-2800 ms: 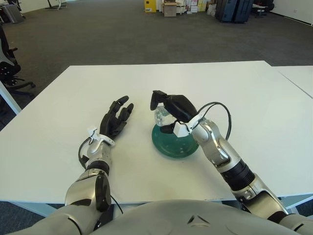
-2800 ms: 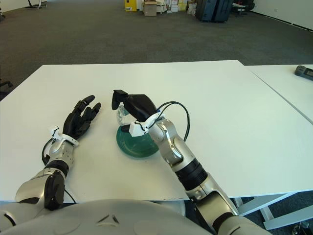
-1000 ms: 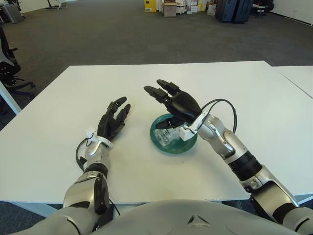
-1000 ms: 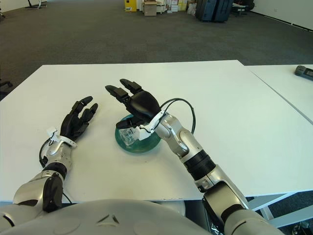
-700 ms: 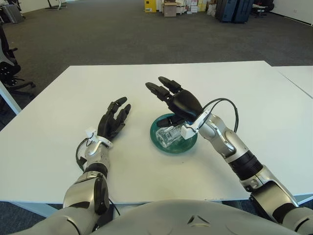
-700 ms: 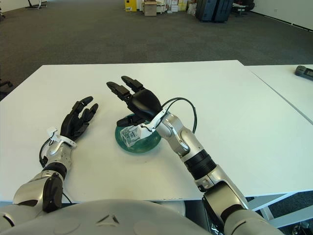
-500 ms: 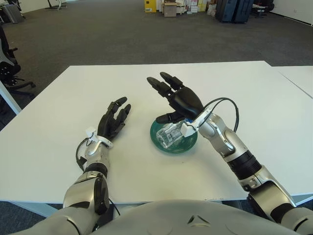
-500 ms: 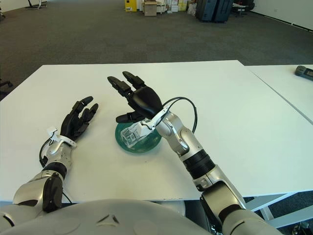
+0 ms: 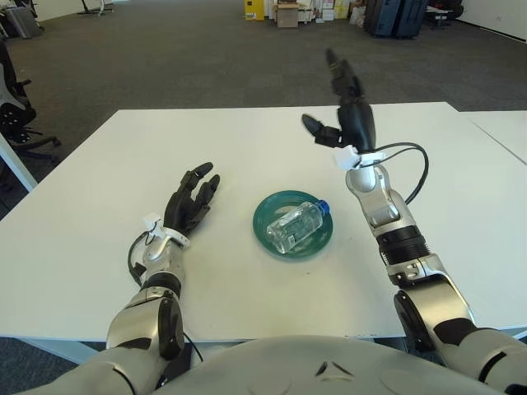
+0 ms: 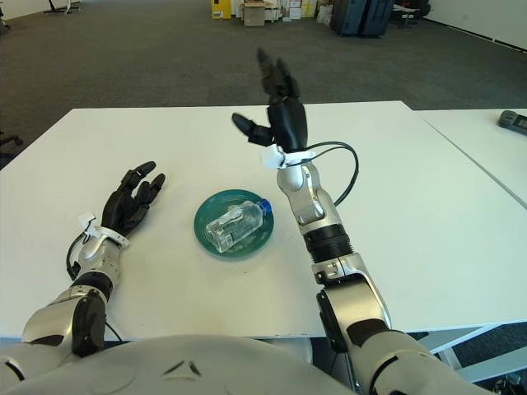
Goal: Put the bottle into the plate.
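A clear plastic bottle (image 9: 297,225) with a blue cap lies on its side in the round green plate (image 9: 270,215) at the middle of the white table; it also shows in the right eye view (image 10: 235,225). My right hand (image 9: 339,99) is raised well above the table, behind and to the right of the plate, fingers spread and empty. My left hand (image 9: 191,202) is held just above the table left of the plate, fingers stretched out, holding nothing.
The white table (image 9: 445,181) adjoins a second white table (image 9: 506,132) at the right. A dark device (image 10: 513,120) lies on that table at the far right. Office chairs and boxes stand on the carpet far behind.
My right hand let go of the bottle, which now lies in the plate, then lifted up and back away from it. The left hand has not moved.
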You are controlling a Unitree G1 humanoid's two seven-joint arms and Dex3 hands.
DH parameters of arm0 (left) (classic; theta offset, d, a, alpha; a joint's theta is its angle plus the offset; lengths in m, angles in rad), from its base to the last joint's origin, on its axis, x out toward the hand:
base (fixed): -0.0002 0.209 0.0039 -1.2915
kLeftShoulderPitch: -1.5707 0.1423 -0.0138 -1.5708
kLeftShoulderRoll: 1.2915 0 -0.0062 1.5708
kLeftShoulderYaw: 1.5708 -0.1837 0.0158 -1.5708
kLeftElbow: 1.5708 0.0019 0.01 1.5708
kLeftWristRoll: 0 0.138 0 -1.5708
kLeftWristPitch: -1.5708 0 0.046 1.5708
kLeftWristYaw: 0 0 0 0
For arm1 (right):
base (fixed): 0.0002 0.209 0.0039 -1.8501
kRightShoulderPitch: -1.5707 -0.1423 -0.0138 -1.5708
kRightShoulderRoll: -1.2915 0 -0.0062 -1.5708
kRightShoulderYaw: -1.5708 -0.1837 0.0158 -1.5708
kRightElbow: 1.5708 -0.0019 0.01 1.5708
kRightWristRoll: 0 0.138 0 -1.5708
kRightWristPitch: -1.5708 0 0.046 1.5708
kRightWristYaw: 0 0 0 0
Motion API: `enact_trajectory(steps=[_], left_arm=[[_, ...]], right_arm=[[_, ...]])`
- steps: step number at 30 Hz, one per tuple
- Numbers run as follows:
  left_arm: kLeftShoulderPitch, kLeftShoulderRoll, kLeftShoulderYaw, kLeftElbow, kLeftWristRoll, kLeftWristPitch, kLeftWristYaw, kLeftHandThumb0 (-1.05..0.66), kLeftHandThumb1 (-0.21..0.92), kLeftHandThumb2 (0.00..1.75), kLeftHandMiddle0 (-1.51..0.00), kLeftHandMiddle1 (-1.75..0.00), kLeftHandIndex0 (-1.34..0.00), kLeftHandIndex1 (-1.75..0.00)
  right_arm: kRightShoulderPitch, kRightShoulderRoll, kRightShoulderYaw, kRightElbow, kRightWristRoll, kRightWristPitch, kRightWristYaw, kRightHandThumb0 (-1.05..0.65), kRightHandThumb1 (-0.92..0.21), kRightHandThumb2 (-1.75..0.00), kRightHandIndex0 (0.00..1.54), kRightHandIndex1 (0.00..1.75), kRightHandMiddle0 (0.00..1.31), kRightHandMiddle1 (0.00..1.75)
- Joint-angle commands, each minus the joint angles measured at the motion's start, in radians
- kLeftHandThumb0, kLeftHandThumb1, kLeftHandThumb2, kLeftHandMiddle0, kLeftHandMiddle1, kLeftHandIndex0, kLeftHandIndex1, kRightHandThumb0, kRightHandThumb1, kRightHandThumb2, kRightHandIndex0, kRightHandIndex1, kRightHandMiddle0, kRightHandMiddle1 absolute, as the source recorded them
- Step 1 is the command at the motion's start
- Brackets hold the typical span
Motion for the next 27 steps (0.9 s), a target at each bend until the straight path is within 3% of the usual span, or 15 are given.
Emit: enact_trajectory(steps=[1,7,14,27], left_arm=[[0.039,-0.01,-0.003,0.034,0.01,0.017,0.023,-0.54,0.92,0.57,-0.55,-0.03,-0.06,-0.9],[0.04,-0.007,-0.005,0.034,0.014,0.022,0.03,-0.54,0.92,0.58,-0.56,-0.03,-0.07,-0.89],[0.041,-0.005,-0.01,0.032,0.019,0.021,0.033,-0.55,0.92,0.6,-0.55,-0.02,-0.06,-0.89],[0.042,-0.013,-0.009,0.026,0.008,0.022,0.027,-0.54,0.92,0.58,-0.56,-0.02,-0.07,-0.89]], right_arm=[[0.017,0.001,-0.041,0.065,0.08,-0.029,0.009,-0.77,-0.92,-0.85,0.26,0.04,0.0,0.52],[-0.003,0.027,-0.089,0.18,0.23,-0.071,0.081,-0.71,-0.92,-0.88,0.29,0.04,0.0,0.6],[-0.019,0.05,-0.125,0.277,0.337,-0.1,0.149,-0.66,-0.92,-0.92,0.33,0.04,0.0,0.68],[0.008,0.069,-0.143,0.395,0.379,-0.157,0.2,-0.66,-0.92,-0.95,0.38,0.03,0.0,0.78]])
